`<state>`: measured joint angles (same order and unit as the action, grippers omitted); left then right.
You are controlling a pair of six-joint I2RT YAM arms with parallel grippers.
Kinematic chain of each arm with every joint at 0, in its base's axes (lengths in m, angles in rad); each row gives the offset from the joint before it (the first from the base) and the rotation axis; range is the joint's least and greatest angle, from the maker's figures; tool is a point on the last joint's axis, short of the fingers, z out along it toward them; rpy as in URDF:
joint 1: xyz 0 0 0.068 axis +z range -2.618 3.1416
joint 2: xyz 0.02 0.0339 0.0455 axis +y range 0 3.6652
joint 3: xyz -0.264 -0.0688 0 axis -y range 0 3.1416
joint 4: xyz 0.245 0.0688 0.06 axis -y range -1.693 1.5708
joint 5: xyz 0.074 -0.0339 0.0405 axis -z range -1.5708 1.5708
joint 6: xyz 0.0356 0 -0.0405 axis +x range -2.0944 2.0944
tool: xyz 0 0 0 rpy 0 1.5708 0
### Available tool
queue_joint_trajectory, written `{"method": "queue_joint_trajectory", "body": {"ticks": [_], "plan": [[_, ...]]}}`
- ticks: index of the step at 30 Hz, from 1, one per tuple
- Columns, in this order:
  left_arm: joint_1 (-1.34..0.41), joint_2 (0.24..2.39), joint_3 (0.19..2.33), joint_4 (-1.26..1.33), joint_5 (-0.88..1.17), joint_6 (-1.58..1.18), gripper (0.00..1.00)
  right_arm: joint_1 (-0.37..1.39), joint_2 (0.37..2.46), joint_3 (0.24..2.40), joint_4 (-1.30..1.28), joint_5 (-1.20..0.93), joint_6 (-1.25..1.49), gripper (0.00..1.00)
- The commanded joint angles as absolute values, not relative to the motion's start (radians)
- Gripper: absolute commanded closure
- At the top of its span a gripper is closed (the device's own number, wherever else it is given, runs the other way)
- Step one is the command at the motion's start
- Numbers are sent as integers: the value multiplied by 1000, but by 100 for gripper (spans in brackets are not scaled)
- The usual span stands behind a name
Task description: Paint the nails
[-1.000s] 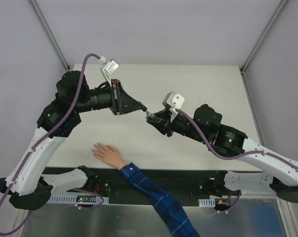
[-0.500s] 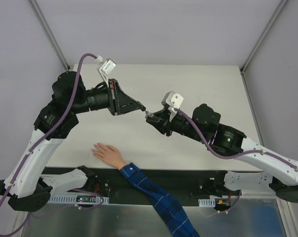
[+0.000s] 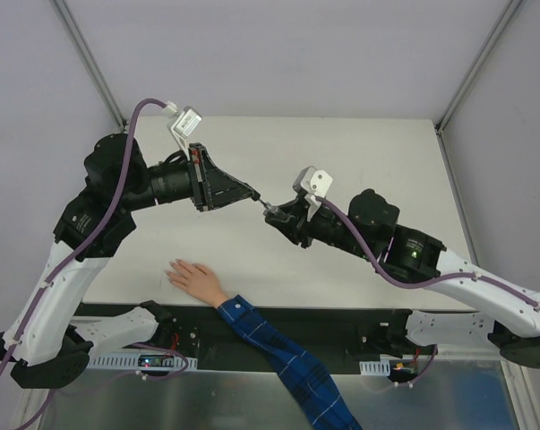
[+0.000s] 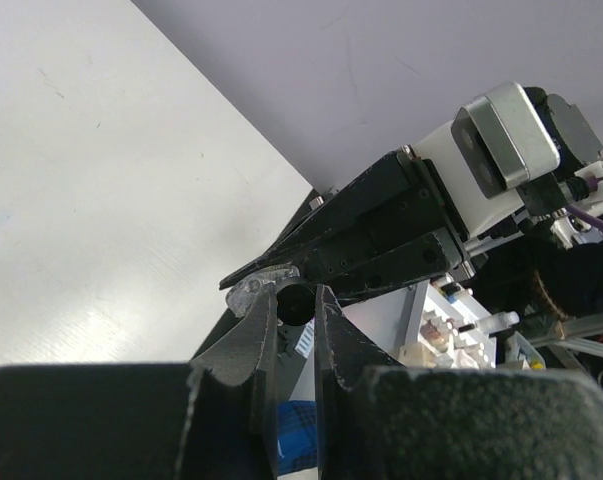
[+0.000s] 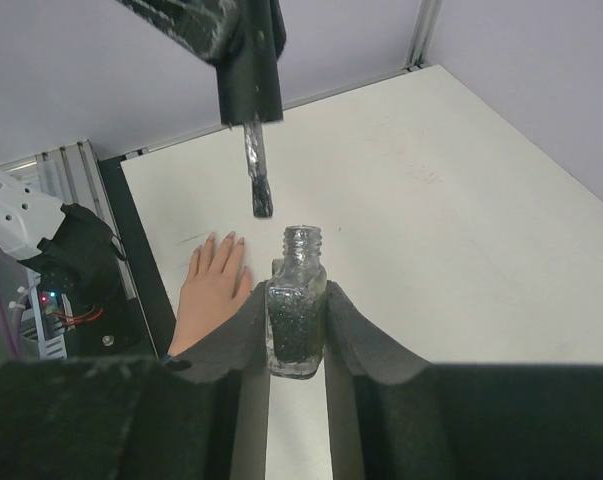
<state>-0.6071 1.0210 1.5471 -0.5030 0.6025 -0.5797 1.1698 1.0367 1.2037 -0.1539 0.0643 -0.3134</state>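
My right gripper (image 3: 271, 213) is shut on a small glass bottle (image 5: 297, 312) of dark glittery polish, held upright with its neck open, above mid-table. My left gripper (image 3: 254, 195) is shut on the black brush cap (image 5: 249, 70). The brush tip (image 5: 260, 198) hangs just above and left of the bottle neck, outside it. In the left wrist view the cap (image 4: 294, 300) sits between my fingers. The pale hand (image 3: 193, 276) lies flat with spread fingers at the table's near edge, its arm in a blue plaid sleeve (image 3: 287, 358). Its nails (image 5: 228, 238) show, small, in the right wrist view.
The white table (image 3: 368, 152) is bounded by grey walls and metal frame posts (image 3: 90, 63). A black rail with electronics (image 3: 278, 345) runs along the near edge, under the sleeve. Both arms meet above the table's middle.
My left gripper has drawn back a little to the left with the brush cap, away from the bottle. The right arm and the hand have stayed still.
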Motion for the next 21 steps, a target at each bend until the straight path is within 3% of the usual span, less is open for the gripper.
{"method": "queue_joint_trajectory", "body": {"ticks": [1,8,16,21], "plan": [[-595,963,1563,-502,488,-574,100,1167,964,1163,-86,83,-288,100],[-594,914,1519,-629,231,-566,100,1163,815,1046,-34,155,-264,100],[-569,864,1355,-788,-81,-554,100,1126,716,1075,-97,238,-297,100],[-378,854,1189,-847,-128,-609,100,996,748,1193,-202,172,-324,100]]}}
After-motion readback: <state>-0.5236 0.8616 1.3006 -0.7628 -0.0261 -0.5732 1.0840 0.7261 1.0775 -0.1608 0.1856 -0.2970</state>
